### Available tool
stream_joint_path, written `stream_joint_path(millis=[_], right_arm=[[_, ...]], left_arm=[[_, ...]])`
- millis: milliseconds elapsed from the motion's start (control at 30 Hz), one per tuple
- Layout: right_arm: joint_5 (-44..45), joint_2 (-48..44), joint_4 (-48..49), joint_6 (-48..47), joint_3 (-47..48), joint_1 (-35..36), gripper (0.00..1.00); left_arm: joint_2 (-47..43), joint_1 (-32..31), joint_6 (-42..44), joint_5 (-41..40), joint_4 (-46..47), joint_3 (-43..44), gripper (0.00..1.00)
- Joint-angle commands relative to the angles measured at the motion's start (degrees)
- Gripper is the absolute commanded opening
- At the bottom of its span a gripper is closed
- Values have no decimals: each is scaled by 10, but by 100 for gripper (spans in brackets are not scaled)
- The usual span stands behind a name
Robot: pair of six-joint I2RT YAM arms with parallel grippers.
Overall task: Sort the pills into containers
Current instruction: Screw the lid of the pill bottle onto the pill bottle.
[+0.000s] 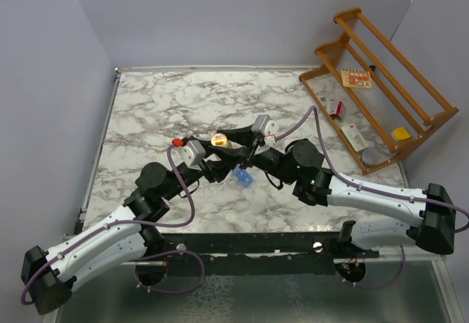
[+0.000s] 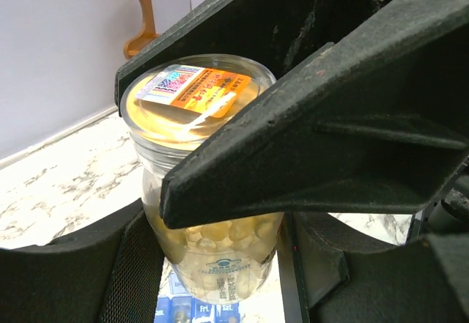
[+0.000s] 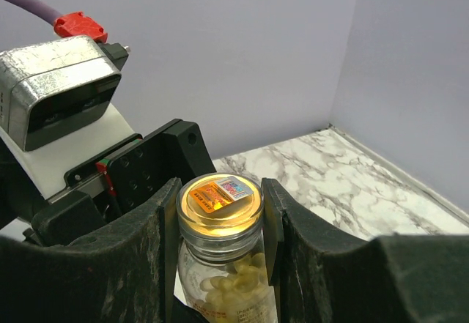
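Overhead, the two arms meet over the middle of the marble table (image 1: pixel 146 110). The left gripper (image 1: pixel 218 154) and the right gripper (image 1: pixel 229 142) both close on one clear jar (image 1: pixel 219 140). The containers (image 1: pixel 242 177), a small blue strip, lie on the table just below and to the right of both grippers, apart from them. A wooden rack (image 1: pixel 381 81) stands well off to the right.

From the left wrist, the jar sits clamped between this gripper's two fingers (image 2: pixel 88 279), its yellow pills (image 2: pixel 223 231) showing through the wall. The right gripper's fingers (image 2: pixel 330 140) cross its neck just above. A bit of the blue containers shows directly beneath the jar.

From the right wrist, the fingers (image 3: pixel 146 250) press on either side of the orange-labelled lid (image 3: pixel 220 200), gripping it. The left arm's silver camera (image 3: pixel 58 92) sits just beyond.
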Motion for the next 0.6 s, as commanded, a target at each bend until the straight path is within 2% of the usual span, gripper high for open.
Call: stream_joint_path(millis=[0,167,200,300,400,567], right_arm=[[67,29,-98,-20,-10,16,29],[78,13,-102,-28,-13,17,38],[78,11,-104,-30,-13,16,43],[79,3,-107,-33,-18,16,47],[71,-4,-106,-37,-23,18,57],[70,-22,-109,-46,-24,18,60]], left_arm=[[-9,-10,11,32,103,15,0],[-18,-10,7,31,102,5,0],[-20,-10,7,29,102,4,0],[-21,-11,7,27,102,4,0],[-14,-10,7,27,100,6,0],[-1,-10,7,40,94,10,0]])
